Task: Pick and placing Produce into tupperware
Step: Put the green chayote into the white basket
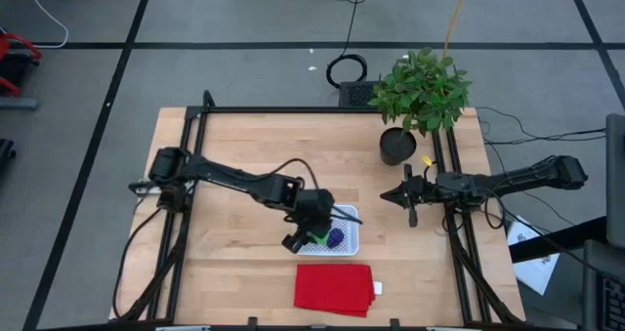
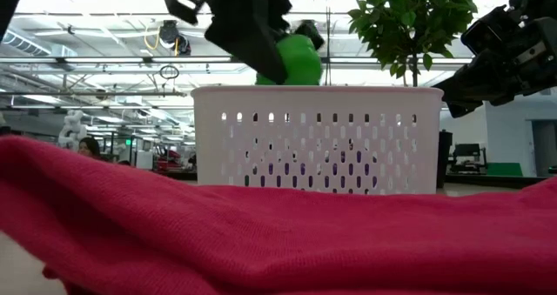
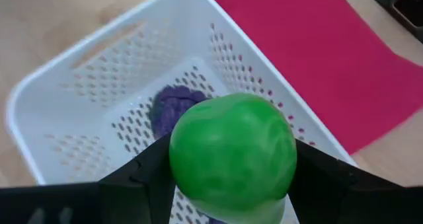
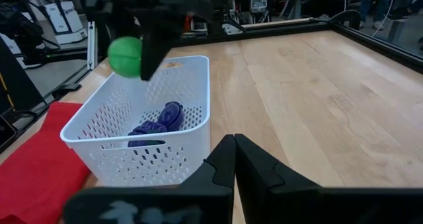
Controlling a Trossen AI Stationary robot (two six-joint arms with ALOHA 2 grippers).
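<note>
At the desk's near edge lies a flat red cloth (image 1: 333, 289). Just beyond it sits the white tub (image 1: 351, 241), a perforated container with rounded corners, resting on the wooden desk (image 1: 234, 165). Two purple lumps (image 4: 157, 125) lie side by side on the tub's dotted floor.

The left end effector (image 1: 314, 235) hangs over the tub's left part, its dark fingers (image 3: 142, 178) clamped on either side of the green ball (image 3: 232, 158). The ball is held in the air above the tub's rim, clear of the floor and of the purple lumps below it; from desk level it shows just over the top edge of the tub wall.

To the right of the tub, well apart from it, the right end effector (image 1: 402, 196) waits above bare desk with its fingers (image 4: 221, 168) pressed together and nothing between them, pointing toward the tub.

Farther back, near the desk's far right corner, stands a leafy plant (image 1: 422, 87) in a dark pot (image 1: 397, 145).
</note>
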